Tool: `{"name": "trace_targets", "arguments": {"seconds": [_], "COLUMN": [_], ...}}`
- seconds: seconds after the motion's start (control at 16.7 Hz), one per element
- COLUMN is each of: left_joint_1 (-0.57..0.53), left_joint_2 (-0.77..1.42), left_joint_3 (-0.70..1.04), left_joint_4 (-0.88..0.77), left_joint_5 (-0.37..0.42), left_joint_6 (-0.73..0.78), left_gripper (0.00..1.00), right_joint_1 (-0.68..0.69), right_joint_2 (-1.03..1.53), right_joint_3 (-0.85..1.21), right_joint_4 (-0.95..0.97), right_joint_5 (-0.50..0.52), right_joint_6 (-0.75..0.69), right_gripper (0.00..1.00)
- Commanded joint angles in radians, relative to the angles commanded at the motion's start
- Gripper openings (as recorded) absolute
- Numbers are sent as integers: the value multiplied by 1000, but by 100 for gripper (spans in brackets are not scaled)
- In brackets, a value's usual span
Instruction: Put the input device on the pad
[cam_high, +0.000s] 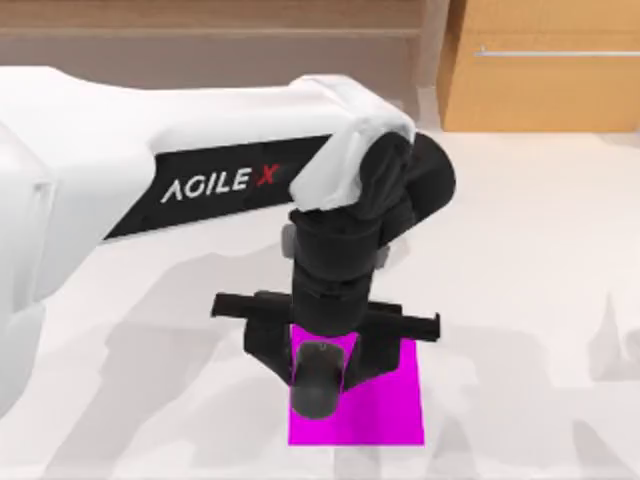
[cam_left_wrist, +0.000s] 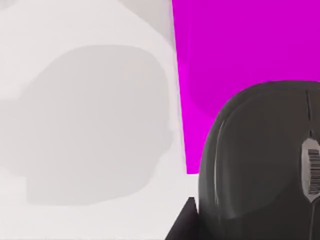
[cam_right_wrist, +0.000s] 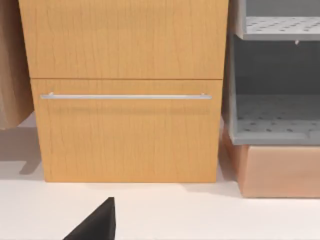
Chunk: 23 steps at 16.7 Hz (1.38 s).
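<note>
Grasping the small dark grey mouse-like input device (cam_high: 317, 378), left tool (cam_high: 318, 385) clamps it over the flat magenta square pad (cam_high: 385, 405). Pad lies on white surface (cam_high: 520, 300); wooden drawer cabinet (cam_right_wrist: 125, 90) stands behind.

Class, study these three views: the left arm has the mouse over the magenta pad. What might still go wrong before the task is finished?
1. The mouse sits over the pad's left part in the top view; released there, it may overhang the edge.
2. The left pincer hides the contact, so whether the mouse rests on the pad or hangs above cannot be told; an early release could drop it.
</note>
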Motion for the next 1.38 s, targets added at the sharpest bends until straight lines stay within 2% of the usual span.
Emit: {"name": "trace_targets", "arguments": {"seconds": [0.18,0.3,0.78,1.38], "left_joint_1": [-27,-35,-32,-28], "left_joint_2": [-6,-9,2,34], "left_joint_3": [52,70,63,4], "left_joint_4": [53,72,74,108], "left_joint_5": [-37,-51,-46,30], "left_joint_6": [-139,-180,-178,-159], "left_gripper": [0,0,0,0], "right_joint_1": [0,0,0,0], "right_joint_2": [0,0,0,0], "right_joint_3": [0,0,0,0], "right_joint_4": [0,0,0,0], "right_joint_5": [0,0,0,0], "right_joint_6": [0,0,0,0], "right_gripper": [100,100,100,100]}}
